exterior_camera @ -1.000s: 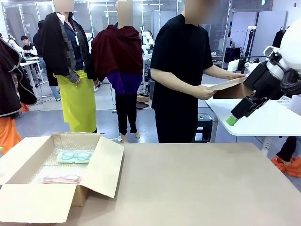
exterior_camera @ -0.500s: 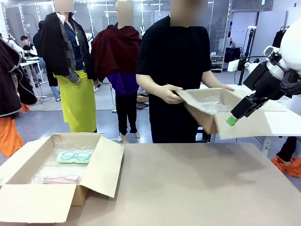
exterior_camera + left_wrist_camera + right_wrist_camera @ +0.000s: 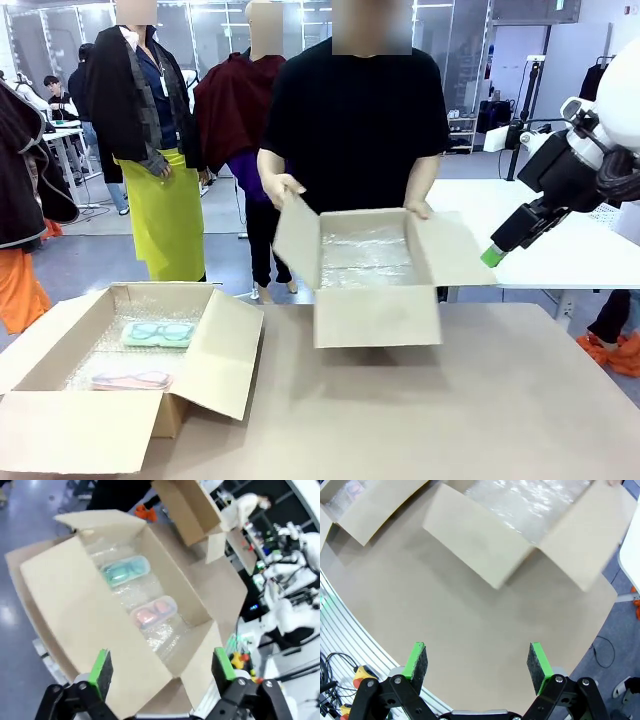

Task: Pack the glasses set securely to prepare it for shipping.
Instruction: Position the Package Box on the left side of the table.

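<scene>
The glasses set lies in an open cardboard box [image 3: 225, 365] lined with bubble wrap at the table's left. It is a mint green case [image 3: 158, 333] toward the far side and a pinkish case [image 3: 132, 380] nearer me. My left gripper [image 3: 162, 666] hovers open above this box [image 3: 75, 605], looking down on the mint case [image 3: 125, 571] and the pink case [image 3: 152, 613]. My right gripper [image 3: 495, 250] hangs raised at the right. In the right wrist view the right gripper [image 3: 478, 660] is open, with nothing between its fingers.
A person at the far side holds a second open box [image 3: 377, 315], lined with bubble wrap [image 3: 365, 255], at the table's middle far edge. That second box [image 3: 480, 545] is ahead of my right gripper. Bare tabletop [image 3: 450, 410] spreads over the middle and right. A white side table [image 3: 560, 260] stands behind.
The person has turned from the white side table and carried the second box over to my table, tilting its opening toward me. My left gripper has risen; the right gripper has not moved.
</scene>
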`<state>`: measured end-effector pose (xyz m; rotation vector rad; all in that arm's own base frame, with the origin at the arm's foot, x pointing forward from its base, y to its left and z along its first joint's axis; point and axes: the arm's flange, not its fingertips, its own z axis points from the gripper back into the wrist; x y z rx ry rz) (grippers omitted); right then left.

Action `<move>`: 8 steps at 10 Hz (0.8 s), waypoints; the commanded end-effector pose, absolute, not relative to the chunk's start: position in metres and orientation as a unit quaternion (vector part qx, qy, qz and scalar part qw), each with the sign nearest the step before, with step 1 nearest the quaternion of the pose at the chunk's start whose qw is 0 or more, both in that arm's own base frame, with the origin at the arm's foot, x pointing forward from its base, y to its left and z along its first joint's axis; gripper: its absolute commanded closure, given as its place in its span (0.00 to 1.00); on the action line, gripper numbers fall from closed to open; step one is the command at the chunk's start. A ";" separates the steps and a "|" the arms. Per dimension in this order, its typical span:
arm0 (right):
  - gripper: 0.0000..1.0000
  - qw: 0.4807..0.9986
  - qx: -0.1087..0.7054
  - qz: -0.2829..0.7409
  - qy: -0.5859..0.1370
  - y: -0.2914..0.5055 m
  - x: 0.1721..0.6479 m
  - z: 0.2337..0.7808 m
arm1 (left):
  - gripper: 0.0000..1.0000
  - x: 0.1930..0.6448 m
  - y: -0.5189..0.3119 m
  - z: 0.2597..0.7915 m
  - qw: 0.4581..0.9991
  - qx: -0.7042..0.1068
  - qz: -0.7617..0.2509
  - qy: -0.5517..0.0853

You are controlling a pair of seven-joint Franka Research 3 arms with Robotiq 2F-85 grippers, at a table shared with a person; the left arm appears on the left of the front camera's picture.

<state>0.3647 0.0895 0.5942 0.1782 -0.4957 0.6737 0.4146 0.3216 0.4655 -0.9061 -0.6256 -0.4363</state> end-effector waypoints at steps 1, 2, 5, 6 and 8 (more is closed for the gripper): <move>0.00 0.915 0.077 0.313 -0.240 0.093 0.365 0.597 | 0.00 0.396 0.262 0.483 0.853 -0.355 -0.247 -0.291; 0.00 0.915 0.077 0.313 -0.240 0.093 0.365 0.597 | 0.00 0.395 0.232 0.500 0.867 -0.319 -0.274 -0.269; 0.00 0.915 0.077 0.313 -0.240 0.093 0.365 0.597 | 0.00 0.395 0.136 0.546 0.882 -0.220 -0.344 -0.235; 0.00 0.915 0.077 0.313 -0.240 0.093 0.365 0.597 | 0.00 0.393 0.110 0.555 0.874 -0.198 -0.377 -0.234; 0.00 0.915 0.077 0.313 -0.240 0.093 0.365 0.597 | 0.00 0.378 0.066 0.574 0.849 -0.202 -0.433 -0.225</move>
